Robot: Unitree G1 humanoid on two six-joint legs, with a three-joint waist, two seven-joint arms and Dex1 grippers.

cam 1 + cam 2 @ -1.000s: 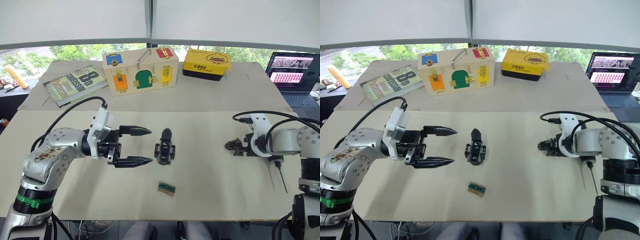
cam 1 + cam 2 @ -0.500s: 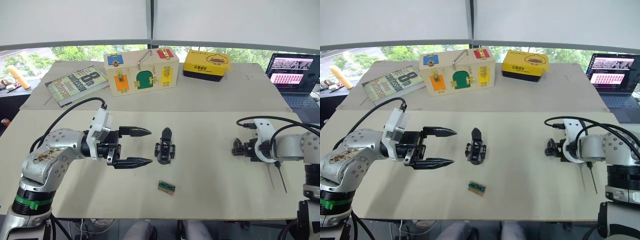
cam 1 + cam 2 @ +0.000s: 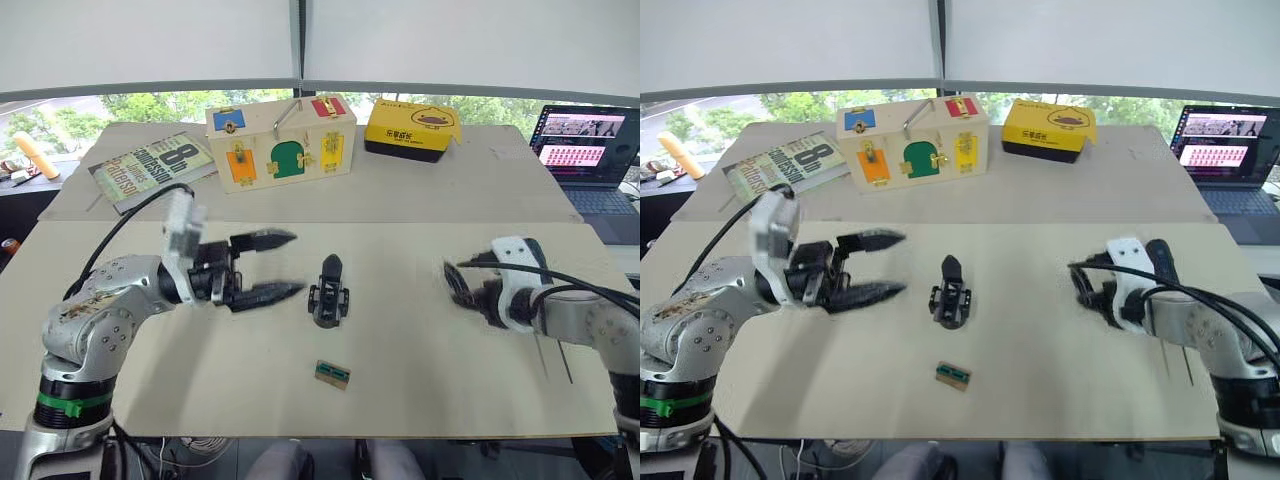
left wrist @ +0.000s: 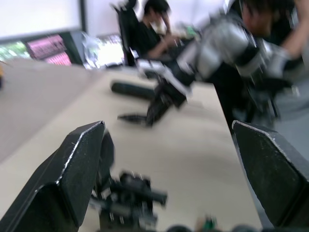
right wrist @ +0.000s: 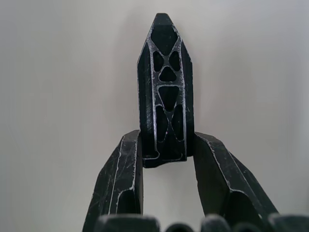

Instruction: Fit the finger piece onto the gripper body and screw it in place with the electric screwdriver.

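The gripper body (image 3: 329, 292) stands black and blocky mid-table, one pointed finger sticking up. My left gripper (image 3: 268, 267) hovers just left of it, open, nothing between its jaws. At the right, my right gripper (image 5: 164, 145) is shut on the finger piece (image 5: 164, 87), a small black ribbed wedge pointing out from between the fingers. From the head, that gripper (image 3: 457, 283) sits low over the table, well right of the gripper body. The electric screwdriver (image 4: 133, 90) lies on the table behind my right arm, its thin bit (image 3: 562, 362) showing past the wrist.
A small green-and-tan rectangle (image 3: 333, 374) lies near the front edge. At the back are a wooden latch box (image 3: 282, 138), a yellow box (image 3: 413, 127), a book (image 3: 150, 165) and an open laptop (image 3: 588, 150). People sit beyond the table's right end (image 4: 154, 29).
My right gripper has closed on the finger piece and shifted slightly left. My left gripper has tilted and risen a little, still open. The gripper body has stayed put.
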